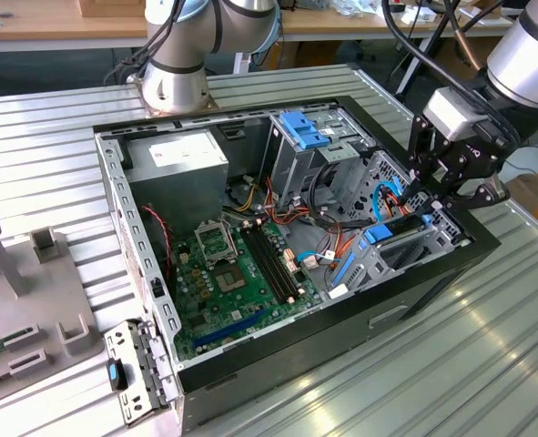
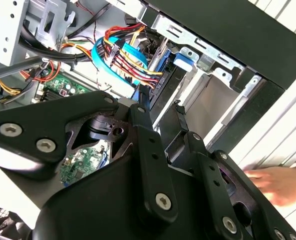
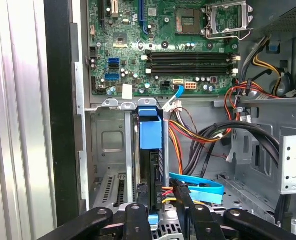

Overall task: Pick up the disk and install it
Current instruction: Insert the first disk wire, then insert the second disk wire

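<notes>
On the ribbed metal table (image 1: 59,146) we see the open case (image 1: 341,341), with the gripper (image 1: 430,208) spread above the slotted disk (image 3: 150,134).

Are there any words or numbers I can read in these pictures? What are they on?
No text here can be read.
The white sticker on the grey power box: print too small to read.
The white tag on the green circuit board: unreadable.
Tiny white marks on the green circuit board: unreadable.
</notes>
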Robot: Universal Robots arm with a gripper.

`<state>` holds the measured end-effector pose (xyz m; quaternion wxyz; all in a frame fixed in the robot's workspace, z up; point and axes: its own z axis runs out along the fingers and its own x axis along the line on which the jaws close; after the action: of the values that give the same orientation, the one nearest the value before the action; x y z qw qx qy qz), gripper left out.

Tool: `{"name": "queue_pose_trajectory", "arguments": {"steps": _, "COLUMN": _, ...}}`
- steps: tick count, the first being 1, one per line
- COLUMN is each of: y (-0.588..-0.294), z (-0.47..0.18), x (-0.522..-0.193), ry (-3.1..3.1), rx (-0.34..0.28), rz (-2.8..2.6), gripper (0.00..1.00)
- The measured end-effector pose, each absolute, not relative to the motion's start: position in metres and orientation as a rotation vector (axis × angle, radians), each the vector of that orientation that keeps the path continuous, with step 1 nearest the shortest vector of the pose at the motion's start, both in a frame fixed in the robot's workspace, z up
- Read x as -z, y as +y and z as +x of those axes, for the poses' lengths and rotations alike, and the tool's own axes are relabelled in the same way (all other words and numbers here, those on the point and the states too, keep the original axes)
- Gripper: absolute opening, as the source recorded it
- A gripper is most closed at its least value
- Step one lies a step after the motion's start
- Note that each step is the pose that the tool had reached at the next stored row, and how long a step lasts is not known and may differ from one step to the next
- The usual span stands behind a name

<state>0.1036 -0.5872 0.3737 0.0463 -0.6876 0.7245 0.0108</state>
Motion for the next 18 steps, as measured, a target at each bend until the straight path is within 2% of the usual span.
{"name": "queue_pose_trajectory", "arguments": {"steps": 5, "y": -0.5872, "z": 0.1036, "x": -0.3843, "ry": 2.211, "rx": -0.033, "rz": -2.099, "gripper": 0.36}}
{"name": "queue_pose_trajectory", "arguments": {"steps": 18, "y": -0.5846, "z": 0.1030, "x": -0.3847, "ry": 2.211, "rx": -0.033, "rz": -2.099, "gripper": 0.36}}
